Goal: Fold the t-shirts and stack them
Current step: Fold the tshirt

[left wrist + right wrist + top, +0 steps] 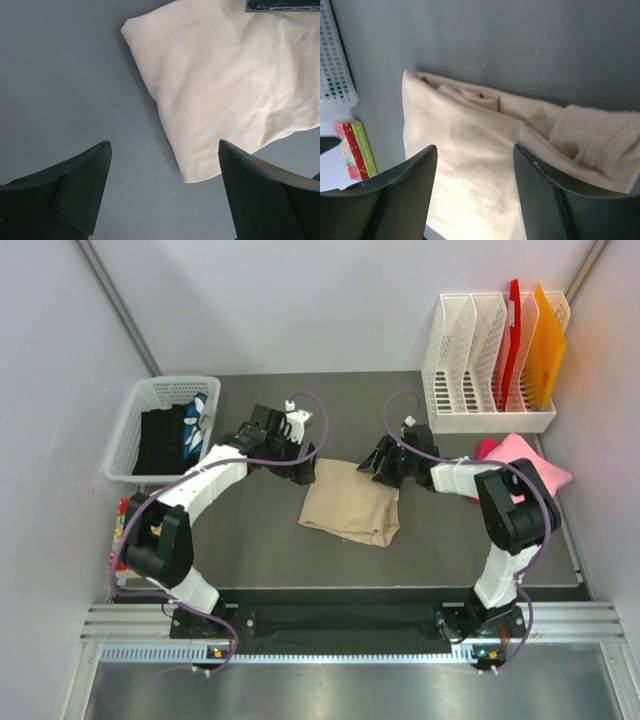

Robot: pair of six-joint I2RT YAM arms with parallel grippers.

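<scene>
Beige t-shirt (350, 505) lies folded mid-table. Its layers are loose along one edge, with the ribbed collar showing there. Left gripper (164, 146) is spread wide and empty above the shirt's left edge. Right gripper (475, 149) is part open and empty at the far-right corner. Pink t-shirt (522, 462) is heaped at table's right.

Likely step: the next fold. Pinch all layers at both ends, lift evenly, keep edges aligned.

Pale grey walls (300, 300); dark grey tabletop (260, 550); aluminium rail (590, 620) at near edge.
</scene>
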